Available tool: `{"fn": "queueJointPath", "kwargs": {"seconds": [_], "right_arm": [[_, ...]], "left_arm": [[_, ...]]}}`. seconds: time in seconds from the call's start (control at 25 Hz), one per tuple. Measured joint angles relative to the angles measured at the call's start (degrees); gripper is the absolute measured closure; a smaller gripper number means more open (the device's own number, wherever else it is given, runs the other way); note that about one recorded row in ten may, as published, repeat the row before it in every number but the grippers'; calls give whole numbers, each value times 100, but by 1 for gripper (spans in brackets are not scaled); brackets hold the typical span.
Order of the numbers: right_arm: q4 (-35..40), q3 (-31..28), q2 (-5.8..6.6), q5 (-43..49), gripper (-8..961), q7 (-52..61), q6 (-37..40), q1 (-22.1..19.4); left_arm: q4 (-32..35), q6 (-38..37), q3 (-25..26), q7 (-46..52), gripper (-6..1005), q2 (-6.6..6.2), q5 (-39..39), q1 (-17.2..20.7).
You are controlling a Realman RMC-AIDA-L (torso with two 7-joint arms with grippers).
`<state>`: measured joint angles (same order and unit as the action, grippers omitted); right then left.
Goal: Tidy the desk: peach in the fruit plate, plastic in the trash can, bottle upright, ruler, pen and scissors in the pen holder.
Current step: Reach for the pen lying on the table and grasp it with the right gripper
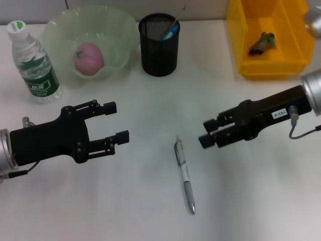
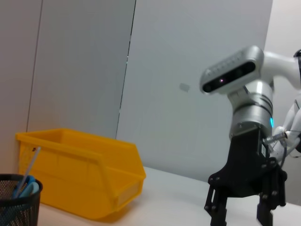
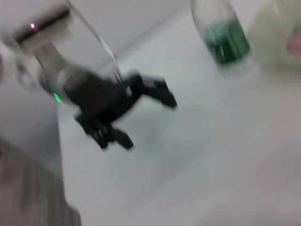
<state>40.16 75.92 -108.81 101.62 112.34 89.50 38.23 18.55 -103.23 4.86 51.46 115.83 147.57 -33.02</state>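
Pen [image 1: 184, 174] lying flat on the white desk [image 1: 150, 211], near centre, tip toward 5 o'clock and clip end toward 12 o'clock, touching neither gripper. Right gripper [image 1: 207, 133] at 2 o'clock from the pen's upper end, just beside it and above the desk, fingers open and nothing between them; the left wrist view shows the same gripper [image 2: 240, 214] pointing down at the desk. Left gripper [image 1: 116, 121] at 9 o'clock from the pen, well apart, jaws spread wide and empty; in the right wrist view it [image 3: 141, 113] appears blurred, also spread. Pen holder [image 1: 159, 44], black mesh, at 12 o'clock from the pen at the far edge of the desk, with a blue-handled item [image 1: 171, 30] standing in it. Plate [image 1: 60, 30], pale green and wavy-rimmed, at 9 o'clock from the holder, containing the peach [image 1: 89, 58]. Bottle [image 1: 35, 64] upright at 9 o'clock from the plate. Yellow bin [image 1: 241, 45] at 3 o'clock from the holder, holding a crumpled scrap [image 1: 264, 41].
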Motion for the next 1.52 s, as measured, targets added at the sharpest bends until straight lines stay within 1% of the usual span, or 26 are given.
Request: {"fn": "queueJointPath", "kwargs": {"seconds": [0.04, 0.08, 0.12, 0.16, 0.2, 0.24, 0.28, 0.32, 0.36, 0.4, 0.44, 0.48, 0.56, 0.6, 0.68, 0.72, 0.76, 0.92, 0.96, 1.0, 1.04, 1.12, 1.16, 1.2, 1.36, 1.52], "right_arm": [[426, -36, -131, 704, 344, 464, 84, 158], [426, -36, -131, 704, 345, 464, 84, 158], [611, -45, -207, 1038, 346, 655, 135, 252], [862, -54, -363, 1590, 347, 940, 233, 436], [862, -54, -363, 1590, 348, 940, 233, 436], [1026, -55, -537, 2140, 349, 1157, 333, 653], [1077, -56, -613, 2352, 350, 1233, 371, 742], [1077, -56, -613, 2352, 352, 1233, 371, 742], [1152, -51, -798, 2820, 353, 1359, 417, 924], [1152, -51, -798, 2820, 354, 1359, 417, 924], [1196, -31, -946, 3180, 355, 1425, 415, 1064], [1196, -31, -946, 3180, 356, 1425, 415, 1064], [1188, 196, -1046, 3403, 358, 1516, 272, 1236], [1188, 196, -1046, 3403, 359, 1516, 272, 1236], [1075, 622, -1059, 3405, 361, 1710, 28, 1390], [1075, 622, -1059, 3405, 363, 1710, 28, 1390], [1026, 883, -1072, 3401, 364, 1838, -136, 1466], [939, 1267, -1090, 3383, 368, 2053, -329, 1583], [872, 1509, -1096, 3320, 369, 2212, -458, 1647], [872, 1509, -1096, 3320, 370, 2212, -458, 1647], [827, 1754, -1100, 3206, 371, 2377, -585, 1690], [819, 1866, -1103, 3153, 374, 2462, -639, 1709], [816, 2095, -1106, 3093, 375, 2655, -732, 1749], [816, 2095, -1106, 3093, 376, 2655, -732, 1749], [810, 2595, -1107, 3076, 380, 3010, -962, 1833], [832, 2775, -1107, 3066, 385, 3130, -1026, 1859]], "left_arm": [[0, 0, 0, 0, 235, 0, 0, 0], [2, 33, -18, -65, 235, 15, 13, 12], [2, 33, -18, -65, 235, 15, 13, 12], [3, 42, -75, -154, 235, 17, 8, 68], [3, 42, -75, -154, 235, 17, 8, 68], [6, 55, -76, -171, 235, 11, 4, 94], [6, 55, -76, -171, 236, 11, 4, 94], [6, 55, -76, -171, 236, 11, 4, 94], [10, 90, -74, -176, 236, 6, 0, 112], [10, 90, -74, -176, 236, 6, 0, 112], [10, 90, -74, -176, 236, 6, 0, 112], [15, 171, -71, -179, 236, 19, -3, 131], [30, 195, -77, -205, 236, 38, 10, 135], [30, 195, -77, -205, 236, 38, 10, 135], [47, 205, -92, -232, 236, 54, 26, 145], [47, 205, -92, -232, 236, 54, 26, 145], [70, 190, -301, -81, 236, 28, 37, 175], [75, 83, -481, 39, 236, -25, 29, 197], [77, 58, -494, 43, 236, -33, 18, 211], [77, 58, -494, 43, 236, -33, 18, 211], [78, 50, -492, 45, 236, -36, 12, 219], [79, 49, -485, 46, 236, -31, 7, 223], [79, 52, -486, 39, 236, -17, 6, 224], [79, 52, -486, 39, 236, -17, 6, 224], [79, 49, -495, 47, 236, -8, 3, 214], [78, 48, -503, 48, 236, -8, 1, 212]]}}
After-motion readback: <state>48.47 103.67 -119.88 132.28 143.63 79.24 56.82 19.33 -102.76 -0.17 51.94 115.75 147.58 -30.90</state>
